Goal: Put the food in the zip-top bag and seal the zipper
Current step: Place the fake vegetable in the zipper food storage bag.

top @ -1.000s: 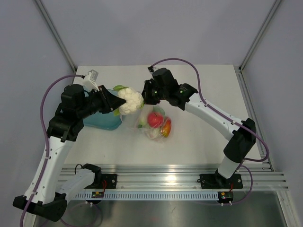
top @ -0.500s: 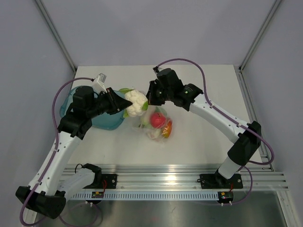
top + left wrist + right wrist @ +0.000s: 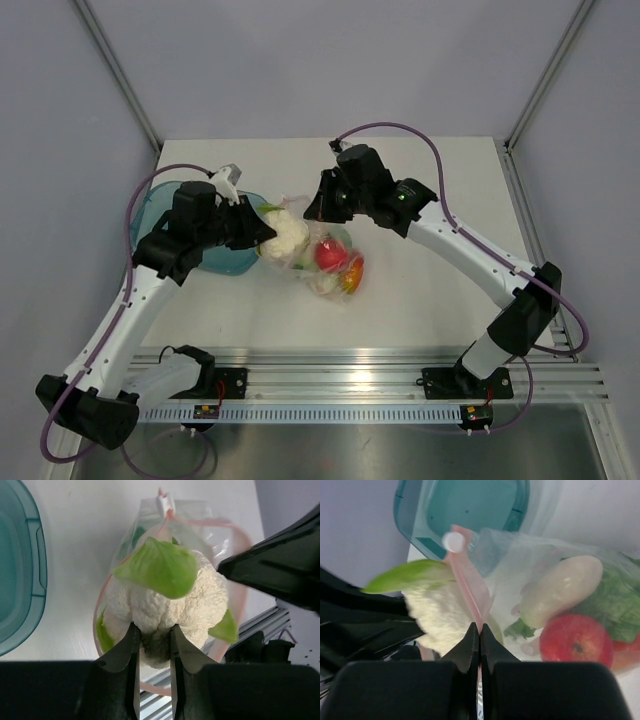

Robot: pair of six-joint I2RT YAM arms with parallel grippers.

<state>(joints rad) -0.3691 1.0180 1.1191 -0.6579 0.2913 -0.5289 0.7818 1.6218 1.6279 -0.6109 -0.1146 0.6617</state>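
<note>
My left gripper (image 3: 152, 630) is shut on a white cauliflower with green leaves (image 3: 170, 605), holding it at the open mouth of the zip-top bag (image 3: 330, 262). The pink zipper (image 3: 467, 577) loops around the cauliflower (image 3: 284, 235). My right gripper (image 3: 479, 627) is shut on the zipper strip and holds the bag's edge up. Inside the bag lie a red round food (image 3: 576, 640), a cream piece (image 3: 560, 590), green leaves (image 3: 615, 597) and an orange piece (image 3: 351, 272). In the top view the two grippers (image 3: 262, 232) (image 3: 318, 212) face each other across the bag mouth.
The teal translucent bowl (image 3: 160, 205) sits just left of the bag, under my left arm. The table's metal rail (image 3: 380, 385) runs along the near edge. Grey walls close in on the left, the back and the right.
My left gripper has carried the cauliflower right and down, from above the bowl into the bag's mouth. The right gripper has shifted slightly right, still gripping the zipper.
</note>
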